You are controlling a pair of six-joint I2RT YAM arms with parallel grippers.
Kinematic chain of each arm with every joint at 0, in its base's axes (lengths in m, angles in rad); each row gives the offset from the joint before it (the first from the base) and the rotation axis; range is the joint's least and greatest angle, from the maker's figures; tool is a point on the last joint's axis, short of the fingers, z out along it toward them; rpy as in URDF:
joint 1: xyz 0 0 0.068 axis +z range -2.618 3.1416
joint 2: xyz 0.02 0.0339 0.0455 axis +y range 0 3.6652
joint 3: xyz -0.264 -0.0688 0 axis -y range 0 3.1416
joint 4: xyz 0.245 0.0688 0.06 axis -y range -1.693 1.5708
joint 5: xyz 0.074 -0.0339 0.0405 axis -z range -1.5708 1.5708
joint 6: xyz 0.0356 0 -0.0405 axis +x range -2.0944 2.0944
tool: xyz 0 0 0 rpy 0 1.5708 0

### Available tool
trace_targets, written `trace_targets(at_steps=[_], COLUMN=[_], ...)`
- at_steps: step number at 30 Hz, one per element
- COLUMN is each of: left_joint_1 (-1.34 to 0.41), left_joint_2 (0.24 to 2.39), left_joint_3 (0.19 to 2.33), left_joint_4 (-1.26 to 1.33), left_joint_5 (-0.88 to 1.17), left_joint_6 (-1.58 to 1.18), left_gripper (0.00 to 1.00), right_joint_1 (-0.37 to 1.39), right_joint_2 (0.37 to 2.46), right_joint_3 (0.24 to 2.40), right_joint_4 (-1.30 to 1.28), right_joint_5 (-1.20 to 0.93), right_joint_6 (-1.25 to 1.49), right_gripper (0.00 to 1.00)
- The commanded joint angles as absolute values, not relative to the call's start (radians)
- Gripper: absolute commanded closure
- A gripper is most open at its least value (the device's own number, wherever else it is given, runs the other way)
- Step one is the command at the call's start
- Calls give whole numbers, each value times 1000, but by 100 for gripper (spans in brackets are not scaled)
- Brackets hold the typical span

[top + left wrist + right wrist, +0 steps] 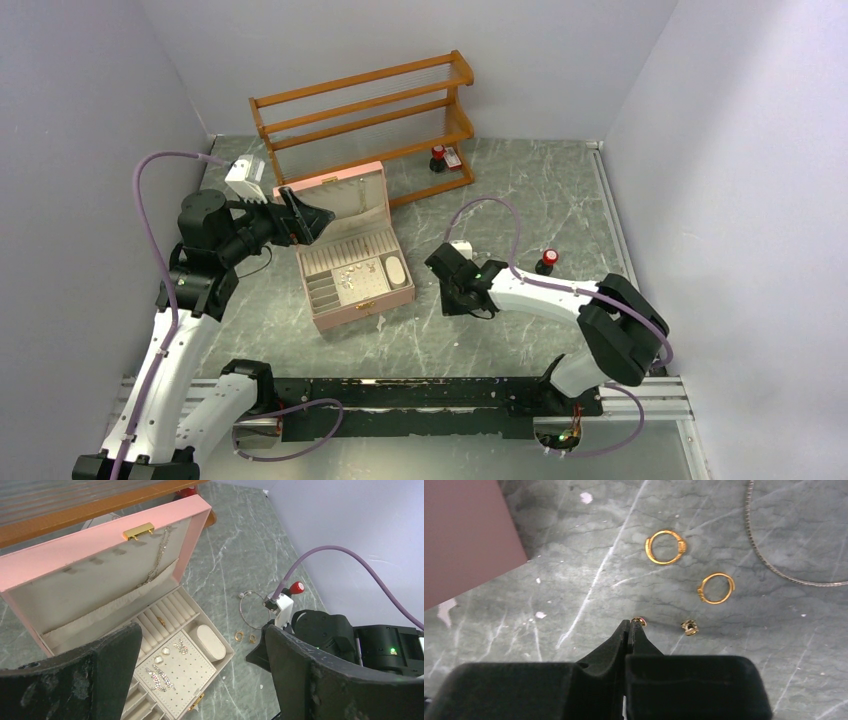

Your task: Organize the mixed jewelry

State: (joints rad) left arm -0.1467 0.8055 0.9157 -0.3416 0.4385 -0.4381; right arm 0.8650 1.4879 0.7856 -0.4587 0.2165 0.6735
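My right gripper (631, 625) is shut low over the marble table, and a tiny gold stud earring (639, 621) sits pinched at its very tips. Loose mixed jewelry lies just beyond: another gold stud (690, 627), two gold rings (665, 547) (716, 588) and a thin silver hoop (789, 578). The pink box (335, 205) stands open to the left, with sparkly earrings (160, 677) on its pad, a gold ring (161, 621) in the rolls and a chain (155, 565) in the lid. My left gripper (300, 222) hovers open above the box, holding nothing.
A wooden rack (365, 110) stands at the back with a red-capped bottle (438, 158) under it. Another red-capped bottle (547, 262) stands just behind my right arm. A white camera (245, 175) sits on my left gripper. Grey walls close in both sides.
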Motion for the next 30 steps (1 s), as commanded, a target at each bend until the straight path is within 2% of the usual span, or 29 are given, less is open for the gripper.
trace_targets(at_steps=[1, 8, 10, 20, 24, 27, 30], left_joint_1=[-146, -146, -146, -240, -325, -390, -436], left_joint_2=[791, 796, 817, 763, 768, 796, 829], left_joint_3=[915, 880, 877, 755, 731, 738, 754], left_joint_4=[-336, -346, -349, -246, -210, -191, -164], left_joint_5=[433, 457, 508, 636, 602, 553, 518], left_joint_6=[-416, -318, -307, -330, -356, -356, -333], left_gripper=[2, 2, 6, 16, 13, 3, 4], right_joint_1=[852, 821, 819, 787, 752, 714, 671], right_joint_2=[1436, 1370, 1347, 1174, 1116, 1096, 1106], right_joint_3=[827, 805, 783, 680, 650, 644, 624], right_joint_4=[-414, -231, -149, 120, 182, 218, 298], right_joint_5=[123, -188, -258, -472, -527, -571, -640], right_joint_6=[681, 799, 857, 1110, 1174, 1226, 1305], right_gripper=[100, 100, 100, 100, 100, 100, 100])
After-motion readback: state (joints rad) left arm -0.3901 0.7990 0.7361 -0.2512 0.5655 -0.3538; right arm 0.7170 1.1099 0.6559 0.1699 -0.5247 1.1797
